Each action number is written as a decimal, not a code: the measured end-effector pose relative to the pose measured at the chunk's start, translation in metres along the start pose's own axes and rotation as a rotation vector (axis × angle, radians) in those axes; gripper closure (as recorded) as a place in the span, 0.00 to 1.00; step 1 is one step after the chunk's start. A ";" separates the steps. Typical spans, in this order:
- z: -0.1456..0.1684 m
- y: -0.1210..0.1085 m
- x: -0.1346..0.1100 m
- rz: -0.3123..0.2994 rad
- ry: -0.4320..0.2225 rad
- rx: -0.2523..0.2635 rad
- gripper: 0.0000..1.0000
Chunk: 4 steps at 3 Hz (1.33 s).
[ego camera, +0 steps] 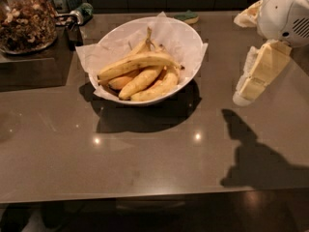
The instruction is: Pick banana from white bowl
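The white bowl [190, 37], lined with crinkled white paper, stands at the back middle of the brown table. Several bananas lie in it. The banana [137, 63], the longest and most slender, lies on top, running from lower left to upper right. Shorter, plumper bananas lie under and in front of it. My gripper [245, 92] hangs above the table to the right of the bowl, pointing down and left. It is apart from the bowl and holds nothing. Its shadow falls on the table in front of it.
A glass jar of nuts [24, 21] stands on a dark raised block at the back left. A small green-tipped object [79, 12] lies beside it. A green sponge [186, 17] lies behind the bowl. The table's front edge [145, 195] runs across the bottom.
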<state>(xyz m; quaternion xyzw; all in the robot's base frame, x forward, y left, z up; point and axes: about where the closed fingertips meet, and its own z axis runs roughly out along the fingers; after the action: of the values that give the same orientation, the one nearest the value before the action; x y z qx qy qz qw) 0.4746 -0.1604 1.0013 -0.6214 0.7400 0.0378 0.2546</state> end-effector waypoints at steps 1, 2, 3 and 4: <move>-0.002 0.000 0.002 0.018 -0.011 0.011 0.00; 0.017 -0.004 -0.016 0.006 -0.095 -0.017 0.00; 0.037 -0.012 -0.046 -0.028 -0.168 -0.070 0.00; 0.059 -0.017 -0.075 -0.068 -0.207 -0.126 0.00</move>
<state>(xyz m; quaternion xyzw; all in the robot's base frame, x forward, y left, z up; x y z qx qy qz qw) 0.5177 -0.0745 0.9863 -0.6536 0.6845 0.1394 0.2913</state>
